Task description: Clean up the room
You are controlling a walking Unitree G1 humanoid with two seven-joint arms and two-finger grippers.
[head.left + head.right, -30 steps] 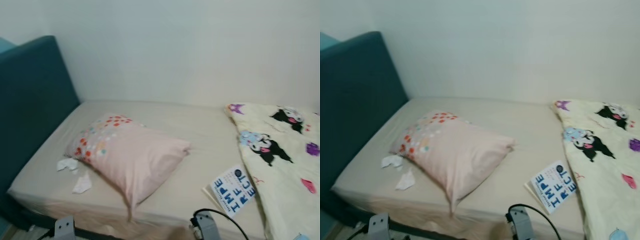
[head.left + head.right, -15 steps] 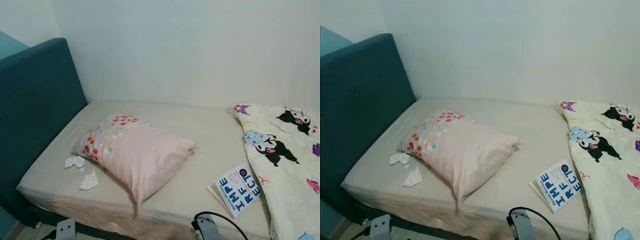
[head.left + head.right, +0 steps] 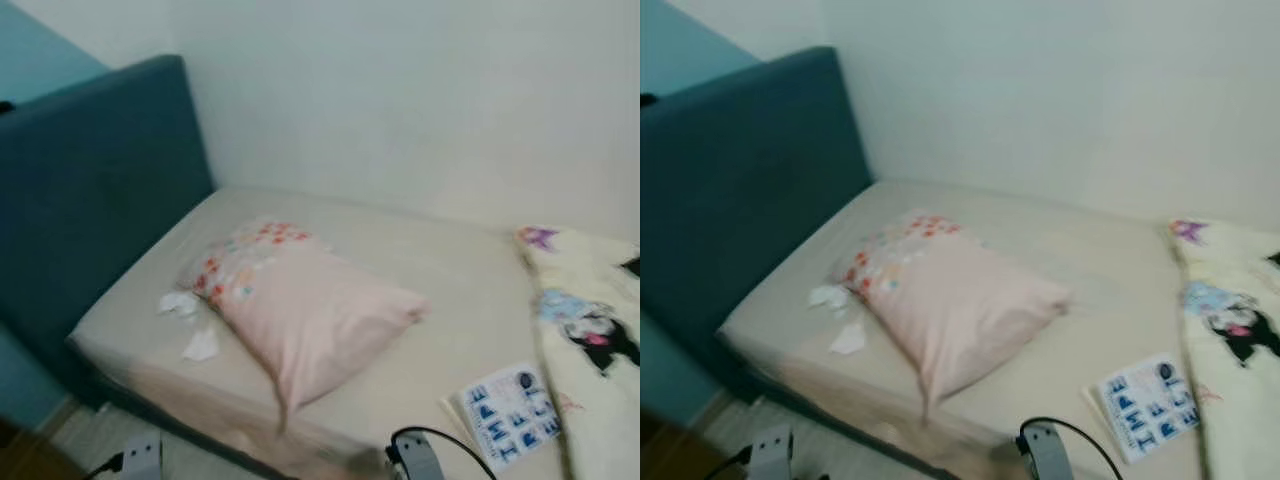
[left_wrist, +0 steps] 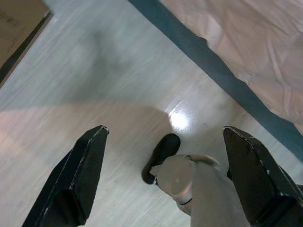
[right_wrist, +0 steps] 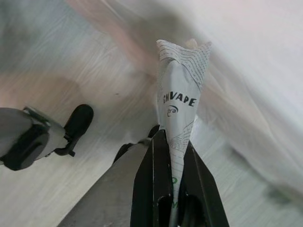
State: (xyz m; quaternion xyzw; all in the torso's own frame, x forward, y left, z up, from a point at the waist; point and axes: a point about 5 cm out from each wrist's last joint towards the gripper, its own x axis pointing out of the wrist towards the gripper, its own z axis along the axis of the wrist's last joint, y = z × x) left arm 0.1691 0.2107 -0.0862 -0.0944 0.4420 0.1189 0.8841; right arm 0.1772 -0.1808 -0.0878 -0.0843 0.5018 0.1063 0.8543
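1. On the left, the crumpled tissues [image 3: 188, 322] are lying on the bed [image 3: 140, 300], just beside the pink pillow [image 3: 300, 310] — these look like rubbish still to be picked up.
2. The left gripper [image 4: 165, 177] is being held over the floor [image 4: 71, 94], fingers wide apart, with nothing between them.
3. The right gripper [image 5: 165, 189] is being kept clamped on a printed paper wrapper [image 5: 180, 90], low by the bed's edge.
4. Further right, a book [image 3: 510, 415] is lying beside the cartoon blanket [image 3: 590, 330].
5. The step in hand seems to be carrying rubbish — next, a bin is probably needed.
6. No bin is being shown clearly, only part of a cardboard box.
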